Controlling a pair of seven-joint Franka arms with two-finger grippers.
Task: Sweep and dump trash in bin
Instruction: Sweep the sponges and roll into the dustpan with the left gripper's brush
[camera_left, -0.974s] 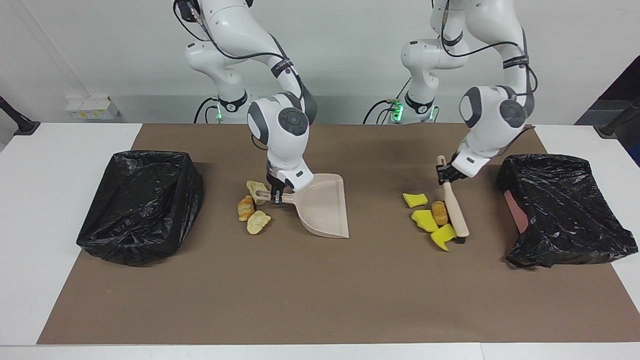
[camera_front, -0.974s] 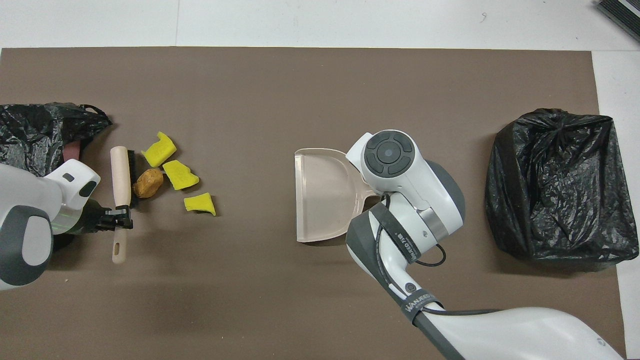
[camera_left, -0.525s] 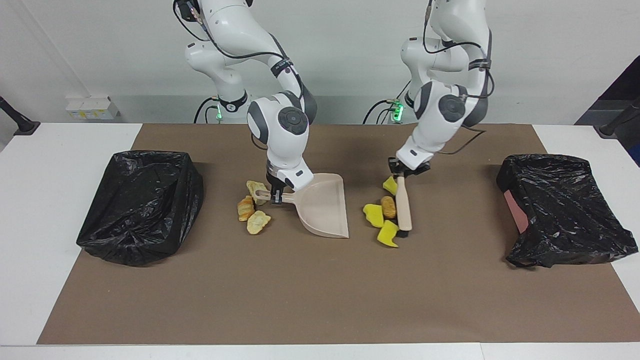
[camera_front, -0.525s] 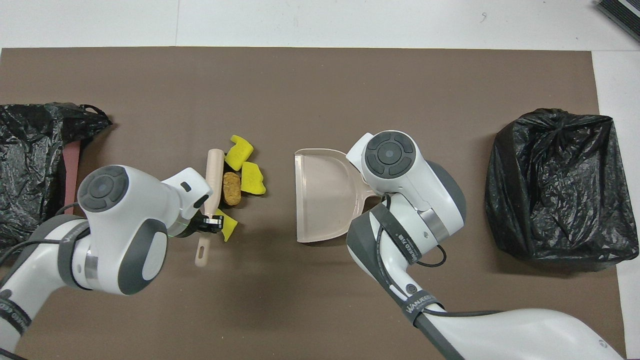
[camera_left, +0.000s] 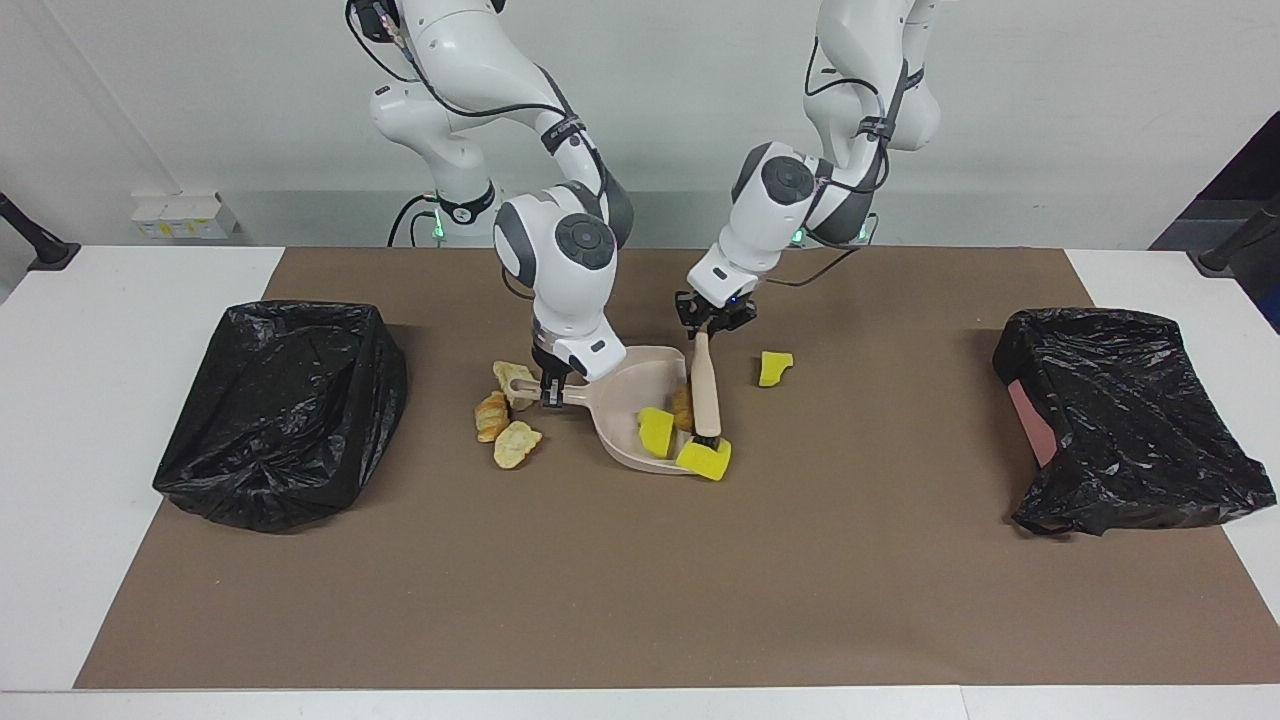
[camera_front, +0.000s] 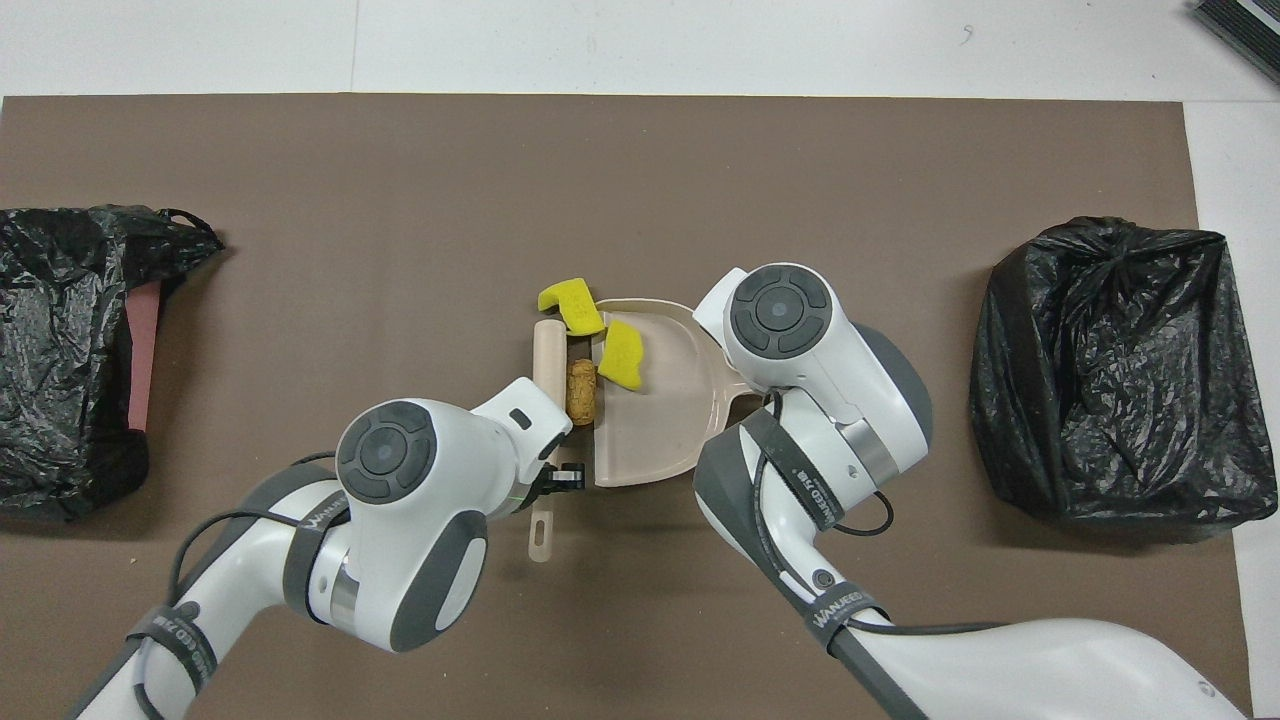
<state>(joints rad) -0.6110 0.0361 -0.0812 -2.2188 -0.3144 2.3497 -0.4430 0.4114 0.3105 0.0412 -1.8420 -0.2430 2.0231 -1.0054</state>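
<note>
My right gripper (camera_left: 549, 393) is shut on the handle of the beige dustpan (camera_left: 630, 385), which rests on the mat. My left gripper (camera_left: 712, 322) is shut on the brush (camera_left: 706, 395) handle, with the bristles down at the pan's mouth. One yellow wedge (camera_left: 655, 430) and the tan lump (camera_left: 683, 405) lie inside the pan. A second yellow wedge (camera_left: 705, 458) sits on the pan's lip. A third yellow wedge (camera_left: 774, 367) lies alone on the mat, toward the left arm's end. Three bread pieces (camera_left: 491, 415) lie beside the pan's handle. In the overhead view the brush (camera_front: 548, 365), dustpan (camera_front: 660, 420) and lump (camera_front: 581, 390) show.
A black-lined bin (camera_left: 285, 410) stands at the right arm's end of the brown mat, and another black-lined bin (camera_left: 1120, 420) at the left arm's end. Bare mat stretches from the pan to the table edge farthest from the robots.
The left arm has swept the brush toward the dustpan, pushing two yellow wedges and the lump to it. One yellow wedge slipped off and stayed behind. The right arm and pan have not moved.
</note>
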